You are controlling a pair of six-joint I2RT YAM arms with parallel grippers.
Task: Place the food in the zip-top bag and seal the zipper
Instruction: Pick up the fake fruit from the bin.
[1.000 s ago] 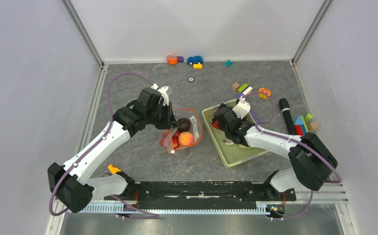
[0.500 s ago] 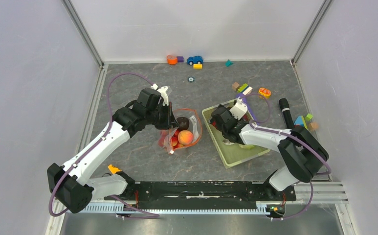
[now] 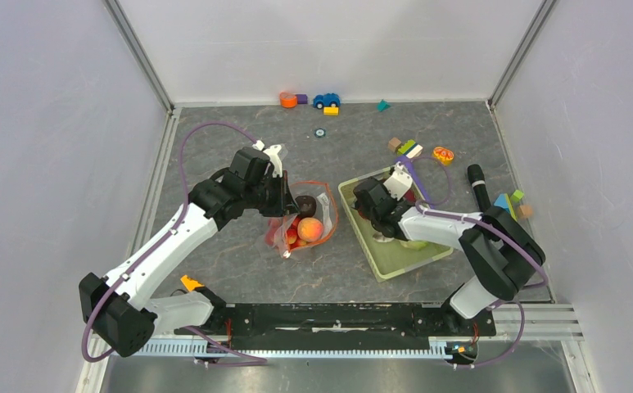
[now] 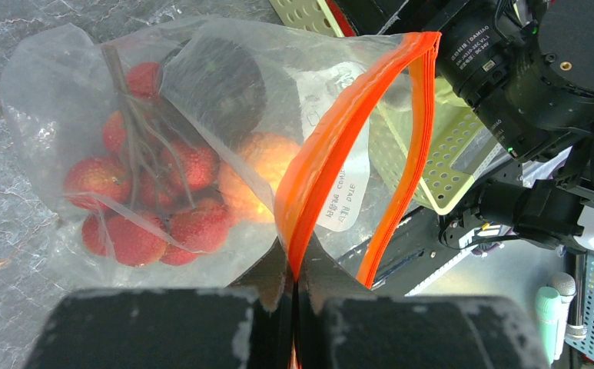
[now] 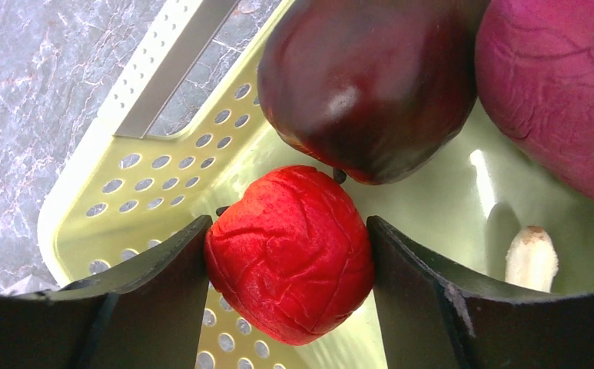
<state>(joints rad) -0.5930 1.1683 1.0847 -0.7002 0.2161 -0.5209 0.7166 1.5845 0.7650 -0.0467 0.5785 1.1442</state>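
Top external view: the clear bag [image 3: 298, 229] lies just left of the table's middle, at 9 o'clock from the green basket [image 3: 399, 255]. Its long axis runs from the closed end at 7 o'clock to the mouth at 1 o'clock. The orange zipper [image 3: 330, 211] stands as an open loop, gaping toward the basket at 3 o'clock. Red berries, a peach and a dark plum already sit inside.

The left gripper [image 3: 285, 196] is clamped tight on the zipper strip at the mouth's 10 o'clock edge. The left wrist view shows the jaws pressed together with the orange strip [image 4: 332, 150] rising from between them.

The right gripper [image 3: 368, 205] is down in the basket's 10 o'clock corner. In its wrist view its fingers [image 5: 163, 269] press both sides of a wrinkled red fruit [image 5: 290, 265], which rests on the basket floor [image 5: 124, 192]. A dark plum [image 5: 370, 84] touches the fruit at 12 o'clock.

Compared with a second ago, the right arm's elbow has drawn in toward the basket. The left arm and bag are unchanged.
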